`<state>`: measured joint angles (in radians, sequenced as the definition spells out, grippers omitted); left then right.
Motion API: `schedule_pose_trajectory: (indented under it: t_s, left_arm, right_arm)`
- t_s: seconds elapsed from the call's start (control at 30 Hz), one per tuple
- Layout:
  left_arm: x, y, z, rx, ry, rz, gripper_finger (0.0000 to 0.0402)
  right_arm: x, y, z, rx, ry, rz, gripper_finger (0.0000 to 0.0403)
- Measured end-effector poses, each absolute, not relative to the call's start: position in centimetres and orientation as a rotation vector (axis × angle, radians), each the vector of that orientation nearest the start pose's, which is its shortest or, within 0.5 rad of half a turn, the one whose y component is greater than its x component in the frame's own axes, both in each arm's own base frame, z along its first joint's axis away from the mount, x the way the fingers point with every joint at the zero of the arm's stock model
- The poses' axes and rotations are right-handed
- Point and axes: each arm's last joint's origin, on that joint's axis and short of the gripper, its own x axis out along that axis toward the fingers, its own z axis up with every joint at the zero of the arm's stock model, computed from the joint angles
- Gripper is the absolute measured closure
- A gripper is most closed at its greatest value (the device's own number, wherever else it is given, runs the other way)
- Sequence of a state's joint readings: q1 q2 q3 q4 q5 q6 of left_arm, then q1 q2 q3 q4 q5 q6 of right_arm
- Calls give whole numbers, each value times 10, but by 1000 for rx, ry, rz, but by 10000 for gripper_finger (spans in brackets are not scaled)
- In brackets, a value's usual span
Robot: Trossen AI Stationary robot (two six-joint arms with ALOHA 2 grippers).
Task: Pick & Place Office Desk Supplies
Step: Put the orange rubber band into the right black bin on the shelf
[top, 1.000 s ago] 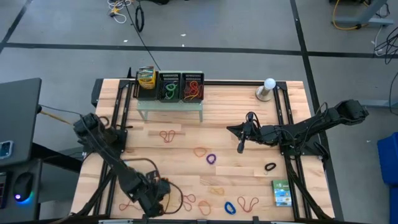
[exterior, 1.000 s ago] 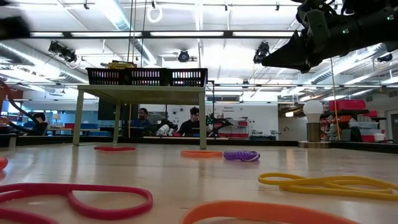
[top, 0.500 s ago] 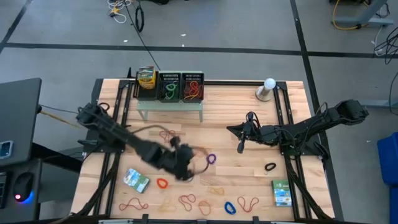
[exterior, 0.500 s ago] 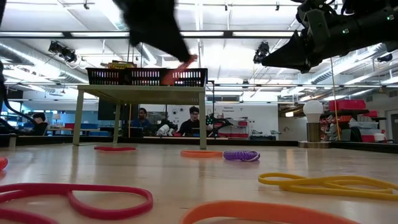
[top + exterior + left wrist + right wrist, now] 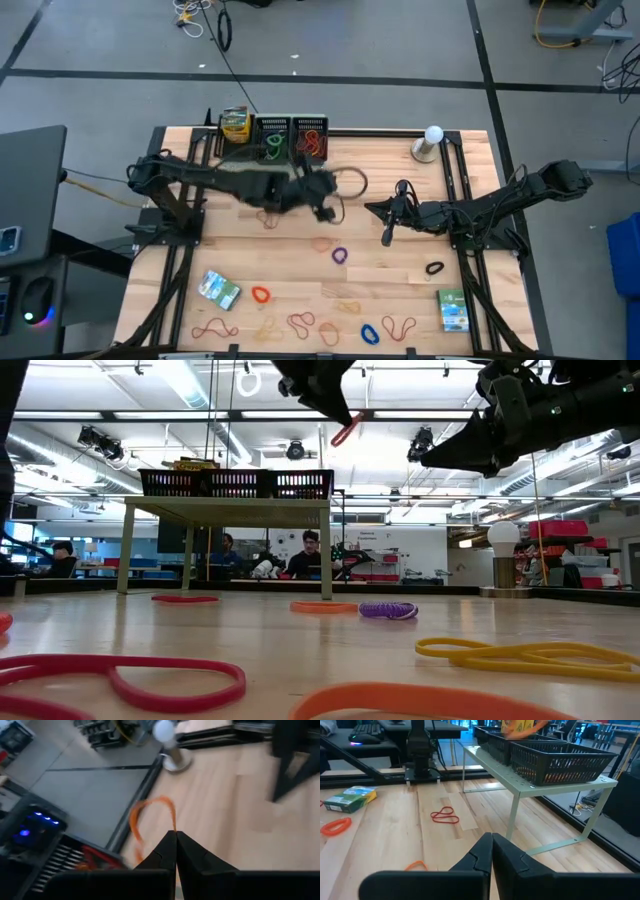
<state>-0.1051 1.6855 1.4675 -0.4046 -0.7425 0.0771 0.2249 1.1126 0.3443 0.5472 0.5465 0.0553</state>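
Observation:
My left gripper point(image 5: 330, 192) hangs above the table's middle, in front of the pale-green shelf point(image 5: 272, 172), shut on an orange rubber band point(image 5: 150, 817). In the low view the band point(image 5: 345, 430) shows high over the table. My right gripper point(image 5: 388, 228) waits to the right of the middle, shut on nothing, its fingers point(image 5: 491, 845) closed together. More rubber bands lie flat on the wood: a red one point(image 5: 270, 216), an orange one point(image 5: 320, 243), a purple one point(image 5: 340, 256), a black one point(image 5: 433, 268). Two green packets point(image 5: 218, 290) point(image 5: 453, 310) lie flat near the front. My left gripper pinches one end of the orange band's loop point(image 5: 173, 822) between its two fingertips. The fingers come from the table's left, slanting a little downward. The rest of the loop point(image 5: 352, 178) stands out beyond the fingertips, lifted clear of the table.
On the shelf at the far edge stand two black mesh trays point(image 5: 272, 140) point(image 5: 308, 140) with bands in them, and a yellow box point(image 5: 234, 125). A light bulb on a stand point(image 5: 430, 142) is at the far right. Several more bands point(image 5: 300, 322) lie along the near edge.
My left gripper has swung from the near left corner up and toward the far edge and the right, turning as it went, and now hangs before the shelf. It has stayed shut and has carried the orange band clear of the table. A green packet shows where the arm was.

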Motion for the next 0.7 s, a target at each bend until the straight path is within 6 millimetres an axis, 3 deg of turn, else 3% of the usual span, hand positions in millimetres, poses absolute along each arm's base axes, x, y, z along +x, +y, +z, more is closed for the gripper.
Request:
schedule_pose_trajectory:
  t_s: [0.17, 0.47, 0.7]
  left_arm:
    - [369, 21, 333, 363, 645, 676, 395]
    - [350, 96, 327, 221, 765, 724, 394]
    - [333, 133, 321, 134, 844, 809, 353]
  right_arm:
    - [209, 32, 193, -30, 198, -326, 382]
    - [209, 32, 192, -36, 203, -326, 382]
    - [209, 32, 192, -38, 203, -325, 382]
